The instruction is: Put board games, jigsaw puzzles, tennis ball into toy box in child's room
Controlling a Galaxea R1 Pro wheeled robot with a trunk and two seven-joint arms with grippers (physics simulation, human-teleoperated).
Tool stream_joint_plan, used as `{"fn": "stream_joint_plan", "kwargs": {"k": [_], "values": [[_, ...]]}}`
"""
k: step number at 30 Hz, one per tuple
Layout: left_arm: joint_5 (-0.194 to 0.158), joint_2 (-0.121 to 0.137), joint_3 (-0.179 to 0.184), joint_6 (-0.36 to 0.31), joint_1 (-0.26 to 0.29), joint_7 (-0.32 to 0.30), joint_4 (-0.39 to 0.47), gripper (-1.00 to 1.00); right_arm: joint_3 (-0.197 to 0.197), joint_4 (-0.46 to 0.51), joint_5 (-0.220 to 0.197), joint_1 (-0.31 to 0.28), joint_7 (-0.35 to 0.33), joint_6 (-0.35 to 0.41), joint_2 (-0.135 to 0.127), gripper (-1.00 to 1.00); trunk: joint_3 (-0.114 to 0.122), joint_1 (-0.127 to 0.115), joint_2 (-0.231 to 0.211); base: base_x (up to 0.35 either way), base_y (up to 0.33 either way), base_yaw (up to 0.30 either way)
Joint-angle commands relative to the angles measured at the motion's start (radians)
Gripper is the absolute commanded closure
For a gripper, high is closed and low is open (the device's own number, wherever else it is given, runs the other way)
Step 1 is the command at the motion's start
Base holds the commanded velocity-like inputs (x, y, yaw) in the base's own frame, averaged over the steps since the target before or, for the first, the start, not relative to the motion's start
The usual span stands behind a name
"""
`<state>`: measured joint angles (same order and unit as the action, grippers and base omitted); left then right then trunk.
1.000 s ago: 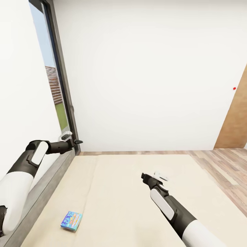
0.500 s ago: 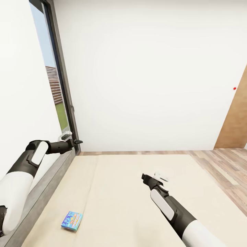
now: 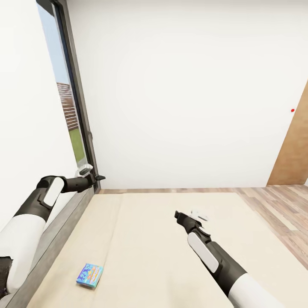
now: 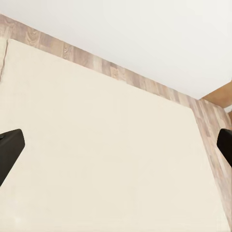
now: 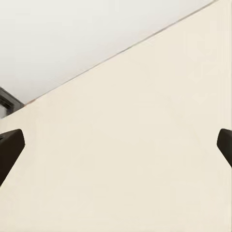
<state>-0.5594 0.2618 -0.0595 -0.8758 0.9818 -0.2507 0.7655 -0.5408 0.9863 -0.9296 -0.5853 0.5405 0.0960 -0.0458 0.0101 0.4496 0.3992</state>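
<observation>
A wheeled robot faced the bed (image 3: pixel 171 248) in a child's room, its beige two-part mattress filling the lower half of the head view beneath a bare white wall. The small blue board game (image 3: pixel 89 275) lay flat on the mattress at the lower left of the frame, close to the grey headboard (image 3: pixel 51 248) running up the left edge and well apart from both arms. The left claw (image 3: pixel 99 176) hung at mid-left above the headboard near the window (image 3: pixel 70 111), while the right claw (image 3: pixel 176 214) reached out over the middle of the mattress, lower centre. Each wrist camera caught a dark fingertip at either edge of its picture with bare mattress between, so both claws stood released and carried nothing. The step in hand appeared to be collecting the blue box, with the toy box and table elsewhere. Done well, the nearer left arm would probably be lowered toward the lower-left corner, jaws spread wider than the box's short side and closed across its edges. A box lying flat on soft bedding could slide or sink away, so a slow, square descent seemed wise, keeping clear of the headboard.
</observation>
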Motion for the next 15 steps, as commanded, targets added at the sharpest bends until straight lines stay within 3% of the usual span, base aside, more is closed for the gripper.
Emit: {"fn": "stream_joint_plan", "kwargs": {"k": [1, 7, 11, 15], "values": [[0.012, -0.005, 0.000, 0.003, 0.000, -0.006, -0.002, -1.00, -0.003, 0.024, -0.003, -0.001, 0.007, 0.007, -0.003, -1.00, -0.001, 0.000, 0.001, 0.000, 0.000, 0.000], [0.083, -0.038, 0.047, 0.033, 0.000, 0.016, -0.014, -1.00, -0.002, 0.182, -0.003, 0.014, 0.009, 0.075, -0.009, -1.00, -0.001, 0.000, 0.001, 0.000, 0.000, 0.000], [0.141, -0.070, 0.073, 0.069, -0.001, 0.056, -0.029, -1.00, 0.006, 0.268, -0.002, 0.059, 0.012, 0.158, -0.011, -1.00, -0.001, 0.000, 0.001, 0.000, 0.000, 0.000], [0.160, -0.081, 0.082, 0.120, -0.001, 0.100, -0.102, -1.00, 0.010, 0.297, -0.002, 0.075, 0.014, 0.187, -0.011, -1.00, -0.001, 0.000, 0.001, 0.000, 0.000, 0.000]]}}
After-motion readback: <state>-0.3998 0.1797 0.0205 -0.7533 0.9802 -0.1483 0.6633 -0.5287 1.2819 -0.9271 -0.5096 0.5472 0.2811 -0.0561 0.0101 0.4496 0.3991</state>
